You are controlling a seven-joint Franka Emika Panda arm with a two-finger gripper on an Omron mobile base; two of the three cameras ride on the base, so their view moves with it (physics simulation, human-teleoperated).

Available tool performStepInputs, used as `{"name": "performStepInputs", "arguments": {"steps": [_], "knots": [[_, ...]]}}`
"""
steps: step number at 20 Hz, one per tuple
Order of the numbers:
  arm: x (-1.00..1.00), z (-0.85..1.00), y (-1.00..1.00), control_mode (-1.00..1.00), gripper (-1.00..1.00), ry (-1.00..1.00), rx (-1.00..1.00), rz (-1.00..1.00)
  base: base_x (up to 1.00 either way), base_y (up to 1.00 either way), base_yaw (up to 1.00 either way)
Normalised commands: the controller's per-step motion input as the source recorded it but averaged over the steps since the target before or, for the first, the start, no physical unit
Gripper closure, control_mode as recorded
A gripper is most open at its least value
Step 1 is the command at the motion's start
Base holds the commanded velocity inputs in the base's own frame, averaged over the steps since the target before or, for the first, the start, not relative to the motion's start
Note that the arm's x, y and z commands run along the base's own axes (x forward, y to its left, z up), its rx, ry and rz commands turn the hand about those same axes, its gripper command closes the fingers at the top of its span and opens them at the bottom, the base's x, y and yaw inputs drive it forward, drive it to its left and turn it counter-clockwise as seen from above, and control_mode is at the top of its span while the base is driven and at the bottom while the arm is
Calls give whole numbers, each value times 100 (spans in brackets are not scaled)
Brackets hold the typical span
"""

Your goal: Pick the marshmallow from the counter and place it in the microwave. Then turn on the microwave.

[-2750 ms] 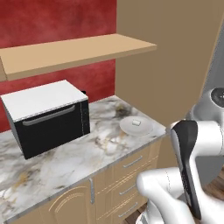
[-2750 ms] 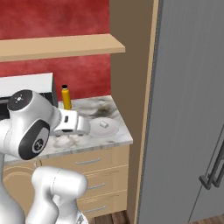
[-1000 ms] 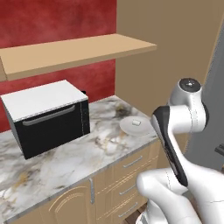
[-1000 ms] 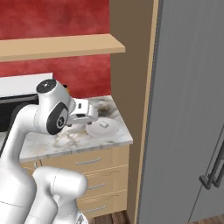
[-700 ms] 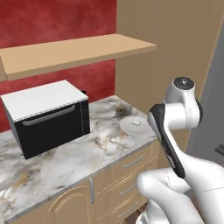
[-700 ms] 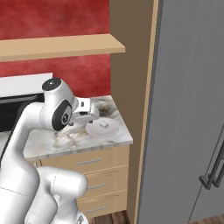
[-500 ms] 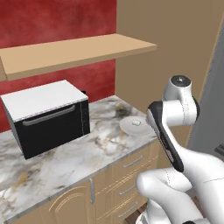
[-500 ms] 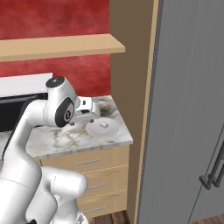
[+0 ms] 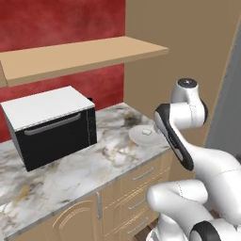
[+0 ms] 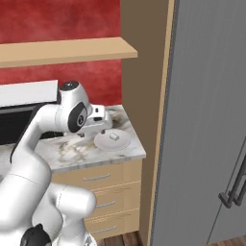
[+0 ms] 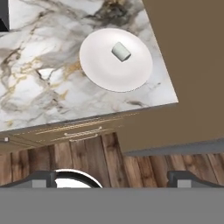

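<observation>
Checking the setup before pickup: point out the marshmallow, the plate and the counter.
marshmallow [image 11: 121, 51], hand view, middle of its side
plate [image 11: 101, 72], hand view, bare surface left of centre
counter [image 9: 84, 169], left base view, bare marbled top

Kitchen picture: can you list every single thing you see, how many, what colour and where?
small off-white roundish marshmallow: one, off-white, lying on the plate
round white plate: one, white, on the counter near its right end
white-grey marbled stone counter: one, white-grey with tan drawers below
black box with a white top: one, black and white, on the counter at the left
light wooden shelf: one, tan, on the red wall above the counter
tall grey fridge door: one, grey, right of the counter
white robot arm: one, white with dark joints, over the counter
two-finger gripper: one, open, above the counter beside the plate, holding nothing
</observation>
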Motion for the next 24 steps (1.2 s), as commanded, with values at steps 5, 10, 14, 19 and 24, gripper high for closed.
{"name": "performStepInputs", "arguments": {"steps": [5,10,14,19,24], "knots": [[23,-36,0,-100,-100,3,0,2,0,0,0],[20,-24,0,-100,-100,1,0,2,0,0,0],[26,-8,0,-100,-100,0,0,4,0,0,0],[33,0,0,-100,-100,0,0,5,0,0,0],[28,-2,0,-100,-100,0,0,4,0,0,0]]}}
